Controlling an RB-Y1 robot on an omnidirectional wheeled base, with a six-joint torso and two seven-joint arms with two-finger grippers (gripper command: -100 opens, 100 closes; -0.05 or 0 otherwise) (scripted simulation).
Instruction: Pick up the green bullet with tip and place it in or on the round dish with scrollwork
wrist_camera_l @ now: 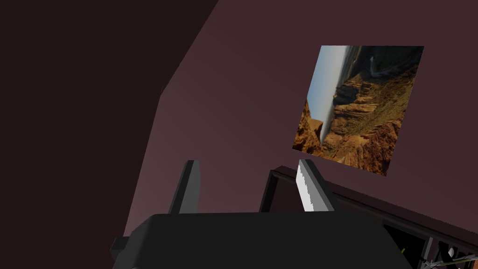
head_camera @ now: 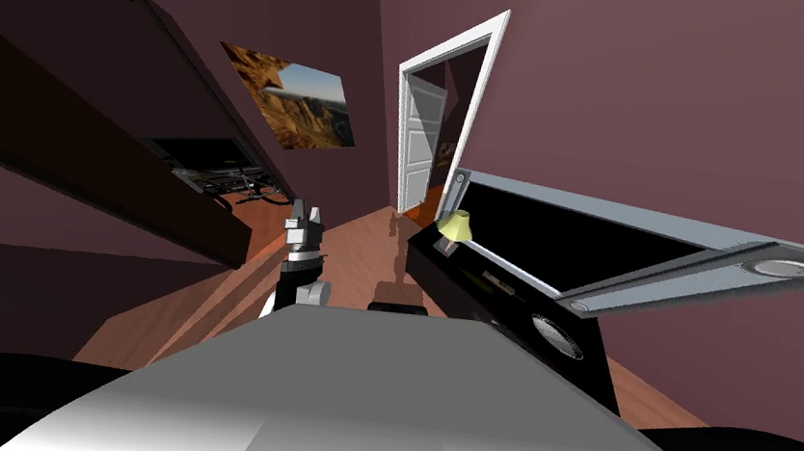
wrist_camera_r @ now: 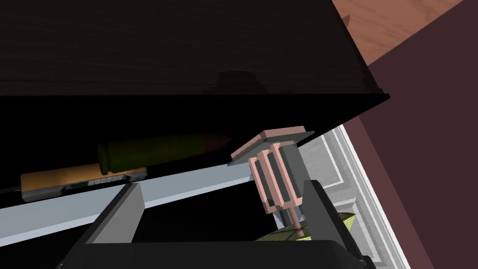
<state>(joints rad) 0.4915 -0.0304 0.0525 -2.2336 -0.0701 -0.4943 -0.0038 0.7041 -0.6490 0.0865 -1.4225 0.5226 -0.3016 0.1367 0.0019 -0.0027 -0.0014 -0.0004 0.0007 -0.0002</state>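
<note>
The green bullet (wrist_camera_r: 154, 150) with a dull red tip lies on its side on the black table (wrist_camera_r: 186, 46), beside an orange and grey remote (wrist_camera_r: 77, 183). My right gripper (wrist_camera_r: 221, 210) is open a short way from the bullet, apart from it, with nothing between its fingers. The round dish with scrollwork (head_camera: 557, 336) sits on the near end of the same table (head_camera: 451, 283). My left gripper (head_camera: 303, 221) is raised in front of my chest; in its wrist view it (wrist_camera_l: 249, 187) stands open and empty.
A large screen with a light grey frame (head_camera: 639, 259) stands along the table behind the things. A small lamp with a yellow-green shade (head_camera: 455, 228) is at the far end, and a pink slatted object (wrist_camera_r: 275, 180) is near my right fingers. A dark shelf unit (head_camera: 108, 150) runs along the left.
</note>
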